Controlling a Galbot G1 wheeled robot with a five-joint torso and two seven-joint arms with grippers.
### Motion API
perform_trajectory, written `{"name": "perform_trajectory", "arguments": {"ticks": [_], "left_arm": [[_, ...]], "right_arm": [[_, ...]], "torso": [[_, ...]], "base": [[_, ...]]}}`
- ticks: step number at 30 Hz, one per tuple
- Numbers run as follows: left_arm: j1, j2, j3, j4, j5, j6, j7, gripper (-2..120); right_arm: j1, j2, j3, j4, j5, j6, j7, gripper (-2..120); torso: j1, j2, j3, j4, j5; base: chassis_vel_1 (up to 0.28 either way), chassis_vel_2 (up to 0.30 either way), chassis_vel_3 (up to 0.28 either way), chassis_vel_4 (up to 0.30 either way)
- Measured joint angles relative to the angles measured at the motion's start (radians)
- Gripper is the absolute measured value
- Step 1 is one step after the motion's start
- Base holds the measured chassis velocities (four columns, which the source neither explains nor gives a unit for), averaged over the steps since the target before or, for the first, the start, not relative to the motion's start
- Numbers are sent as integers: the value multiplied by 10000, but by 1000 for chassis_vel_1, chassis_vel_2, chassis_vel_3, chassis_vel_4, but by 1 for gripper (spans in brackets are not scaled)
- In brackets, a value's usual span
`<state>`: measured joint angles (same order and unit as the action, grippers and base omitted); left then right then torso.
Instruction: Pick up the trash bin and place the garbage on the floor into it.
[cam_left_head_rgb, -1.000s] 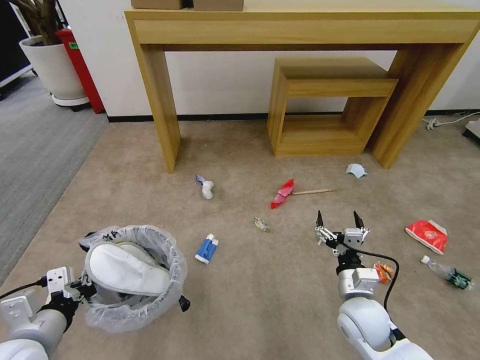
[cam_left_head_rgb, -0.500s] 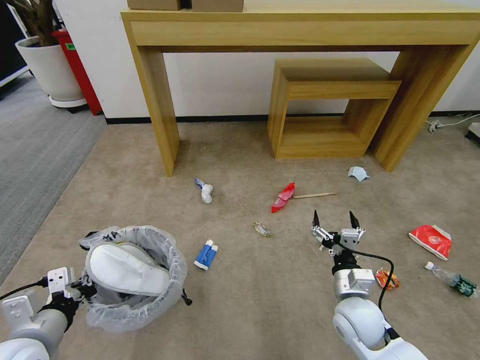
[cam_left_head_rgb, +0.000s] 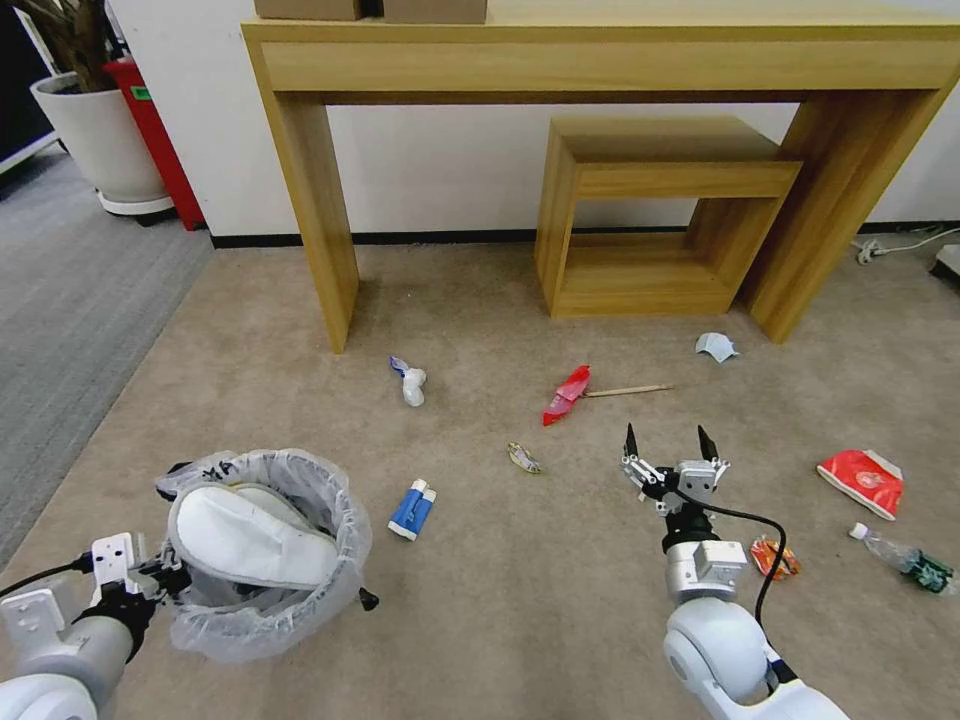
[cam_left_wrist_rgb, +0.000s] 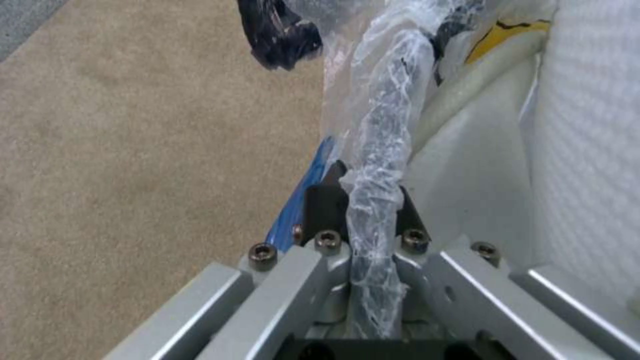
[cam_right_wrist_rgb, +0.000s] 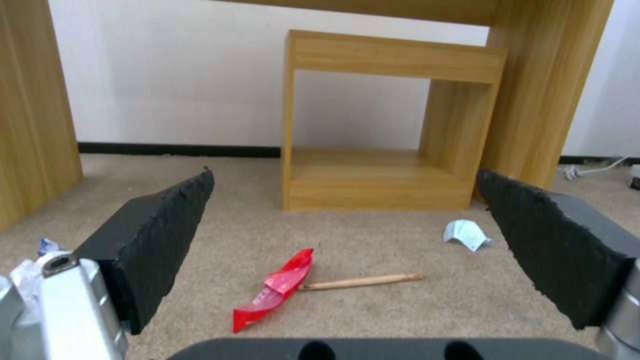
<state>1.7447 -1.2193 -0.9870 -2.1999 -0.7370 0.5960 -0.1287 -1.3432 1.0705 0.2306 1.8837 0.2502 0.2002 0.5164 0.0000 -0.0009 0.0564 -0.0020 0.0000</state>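
Left gripper (cam_left_wrist_rgb: 363, 210) clamped on bin (cam_left_head_rgb: 262, 560) rim, nearest, slipper (cam_left_head_rgb: 250, 537) inside. Right gripper (cam_left_head_rgb: 671, 446) spread wide, empty, right of bin. Beyond: red wrapper (cam_right_wrist_rgb: 273, 290), stick (cam_right_wrist_rgb: 360, 281). Advise lowering squarely over wrapper, keeping bin level.
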Motion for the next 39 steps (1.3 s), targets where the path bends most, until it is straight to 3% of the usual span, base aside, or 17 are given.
{"name": "perform_trajectory", "arguments": {"ticks": [39], "left_arm": [[78, 64, -154, -70, -98, -50, 50, 1]], "right_arm": [[-142, 85, -69, 140, -83, -124, -31, 100]], "torso": [[0, 0, 0, 0, 0]], "base": [[26, 30, -29, -29]]}}
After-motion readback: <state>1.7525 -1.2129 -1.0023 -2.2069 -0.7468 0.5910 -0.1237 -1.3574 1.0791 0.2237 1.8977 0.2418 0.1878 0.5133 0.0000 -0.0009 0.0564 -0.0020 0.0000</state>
